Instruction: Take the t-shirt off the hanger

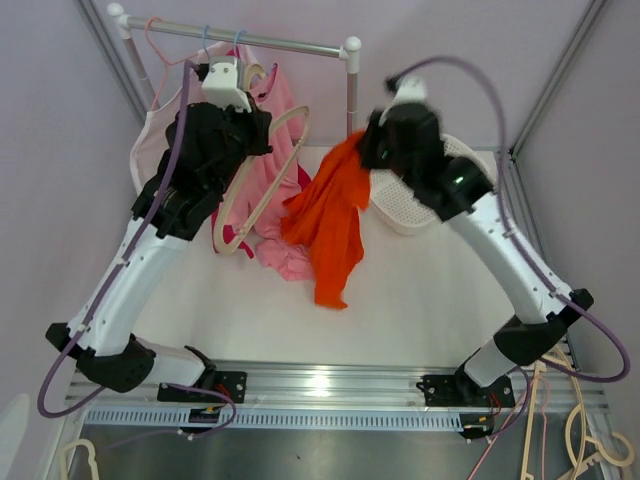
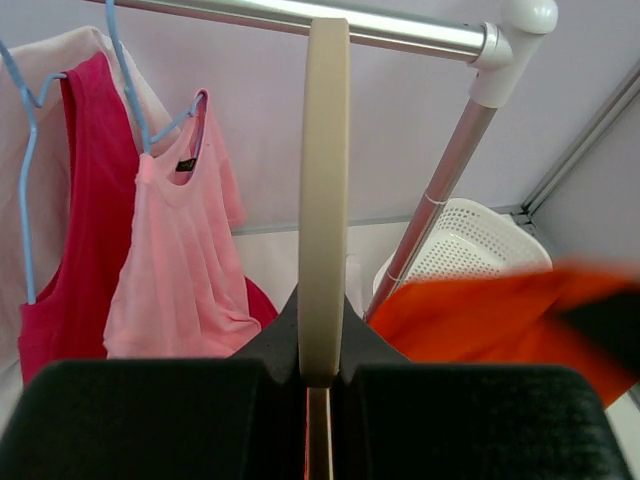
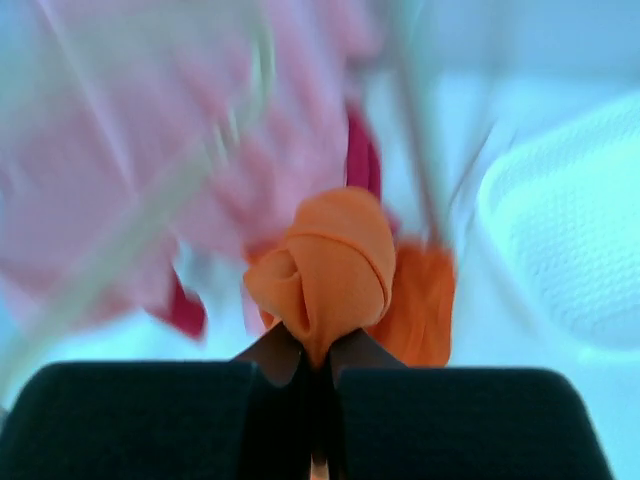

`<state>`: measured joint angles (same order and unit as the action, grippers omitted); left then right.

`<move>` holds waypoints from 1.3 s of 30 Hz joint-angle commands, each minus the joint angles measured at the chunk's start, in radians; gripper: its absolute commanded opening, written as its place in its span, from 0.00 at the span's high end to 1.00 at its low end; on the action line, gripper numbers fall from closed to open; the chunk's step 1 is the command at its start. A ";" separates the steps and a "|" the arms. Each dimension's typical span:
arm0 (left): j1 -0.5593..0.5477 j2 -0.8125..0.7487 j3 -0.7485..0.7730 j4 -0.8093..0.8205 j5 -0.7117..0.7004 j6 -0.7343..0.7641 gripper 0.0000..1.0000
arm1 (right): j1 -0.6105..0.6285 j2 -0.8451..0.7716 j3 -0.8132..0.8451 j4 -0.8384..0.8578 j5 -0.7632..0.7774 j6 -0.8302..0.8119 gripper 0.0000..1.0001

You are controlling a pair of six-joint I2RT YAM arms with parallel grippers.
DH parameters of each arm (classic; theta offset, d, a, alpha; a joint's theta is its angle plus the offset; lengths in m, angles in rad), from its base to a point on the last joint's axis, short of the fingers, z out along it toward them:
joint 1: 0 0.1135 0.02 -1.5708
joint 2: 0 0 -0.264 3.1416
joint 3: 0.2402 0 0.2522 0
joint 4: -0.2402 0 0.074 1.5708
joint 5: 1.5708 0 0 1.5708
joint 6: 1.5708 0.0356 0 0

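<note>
The orange t-shirt (image 1: 330, 215) hangs in the air as a loose bunch, and my right gripper (image 1: 366, 150) is shut on a fold of it (image 3: 330, 265). In the right wrist view the cloth bulges out just above the gripper (image 3: 318, 362). To the left, my left gripper (image 1: 262, 135) is shut on the cream hanger (image 1: 268, 170), which tilts down to the left with its frame bare. In the left wrist view the hanger's bar (image 2: 324, 200) rises straight up from between the closed jaws of the gripper (image 2: 322, 375), and the orange cloth (image 2: 480, 320) shows low on the right.
A clothes rail (image 1: 250, 40) crosses the back, with a pink top (image 2: 180, 270) and a red one (image 2: 85, 200) on blue hangers. A white perforated basket (image 1: 420, 205) sits at the back right, under the right arm. Spare hangers (image 1: 590, 440) lie off the table's front right.
</note>
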<state>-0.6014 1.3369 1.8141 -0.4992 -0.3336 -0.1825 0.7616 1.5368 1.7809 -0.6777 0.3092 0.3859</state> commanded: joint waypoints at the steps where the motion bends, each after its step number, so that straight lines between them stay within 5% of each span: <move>1: 0.011 0.013 0.062 0.117 -0.021 0.029 0.99 | -0.125 0.066 0.490 -0.046 -0.021 -0.097 1.00; 5: 0.037 0.077 0.105 0.131 -0.042 0.029 0.99 | -0.228 0.273 0.892 0.062 0.002 -0.250 1.00; 6: 0.054 0.114 0.117 0.129 -0.039 0.031 0.99 | -0.244 0.287 0.878 0.126 0.022 -0.275 1.00; 9: 0.081 0.148 0.117 0.181 -0.022 0.046 0.99 | -0.275 0.215 0.539 0.764 0.089 -0.402 1.00; 11: 0.087 0.150 0.078 0.292 -0.004 0.086 0.99 | -0.332 0.232 0.494 0.860 0.087 -0.407 1.00; 14: 0.103 0.182 0.082 0.346 0.034 0.109 0.99 | -0.419 0.414 0.794 0.623 0.021 -0.300 1.00; 16: 0.115 0.214 0.114 0.352 0.059 0.110 0.99 | -0.426 0.451 0.822 0.560 0.027 -0.295 1.00; 18: 0.123 0.228 0.120 0.366 0.100 0.112 0.99 | -0.427 0.396 0.691 0.639 0.046 -0.306 1.00; 21: 0.129 0.261 0.134 0.393 0.149 0.127 0.99 | -0.430 0.249 0.201 0.832 0.129 -0.294 1.00; 23: 0.140 0.307 0.172 0.381 0.169 0.135 0.99 | -0.446 0.201 0.077 0.849 0.174 -0.243 1.00; 28: 0.161 0.372 0.250 0.361 0.192 0.132 0.99 | -0.533 0.204 -0.028 0.551 0.191 -0.090 1.00; 31: 0.172 0.406 0.293 0.329 0.206 0.127 0.99 | -0.588 0.295 0.107 0.183 0.142 0.027 0.65; 33: 0.173 0.410 0.303 0.318 0.209 0.123 0.99 | -0.599 0.322 0.176 0.054 0.151 0.063 0.51; 35: 0.173 0.403 0.269 0.320 0.219 0.104 0.99 | -0.601 0.283 0.128 0.102 0.145 0.051 0.01; 39: 0.173 0.380 0.214 0.356 0.267 0.069 0.99 | -0.601 0.158 0.010 0.232 0.130 0.019 0.01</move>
<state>-0.4335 1.7557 2.0430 -0.1940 -0.1242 -0.0818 0.1463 1.8000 1.8381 -0.4751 0.4454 0.3920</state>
